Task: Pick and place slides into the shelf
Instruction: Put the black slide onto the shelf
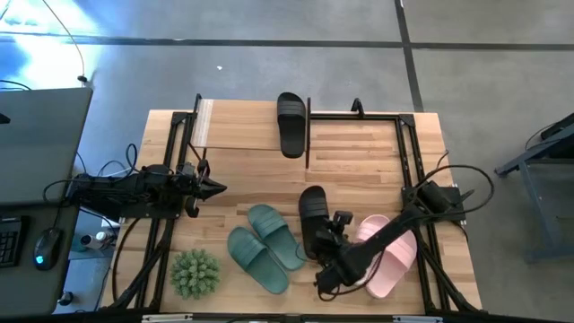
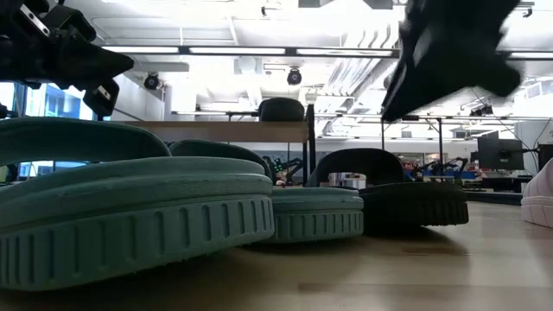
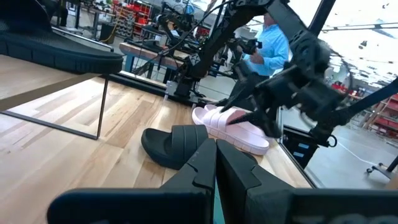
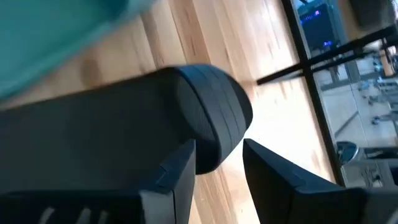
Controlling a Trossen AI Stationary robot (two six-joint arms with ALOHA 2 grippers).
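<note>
At the far left of the high view a grey desk [image 1: 40, 144] carries a computer mouse [image 1: 47, 247] beside the wooden table [image 1: 242, 179], which stands on a grey concrete floor [image 1: 269, 54] crossed by dark seams. The left gripper [image 1: 215, 187] hangs over the left part of the tabletop, its jaws pressed together on nothing. Near the front edge sits a spiky green plant ball [image 1: 195, 273]. To its right lie the two dark green slides [image 1: 265, 247], side by side on the boards. Farther back, the shelf [image 1: 260, 126] stands along the rear edge, its light wooden top board on a thin black frame, and one black slide [image 1: 291, 124] rests on that top board. The other black slide [image 1: 313, 215] lies on the table in the middle, right of the green pair. The right gripper [image 1: 325, 280] reaches down at its near end; in the right wrist view its fingers [image 4: 180, 171] stand apart above the slide, with its rounded end beyond them. Just right of that arm lie the pink slides [image 1: 390, 251], partly under it. In the low view, the room behind shows a white ceiling with strip lights [image 2: 285, 50] and workbenches. In the left wrist view, a person in a light blue top [image 3: 273, 43] stands beyond the table among red storage racks [image 3: 127, 12].
</note>
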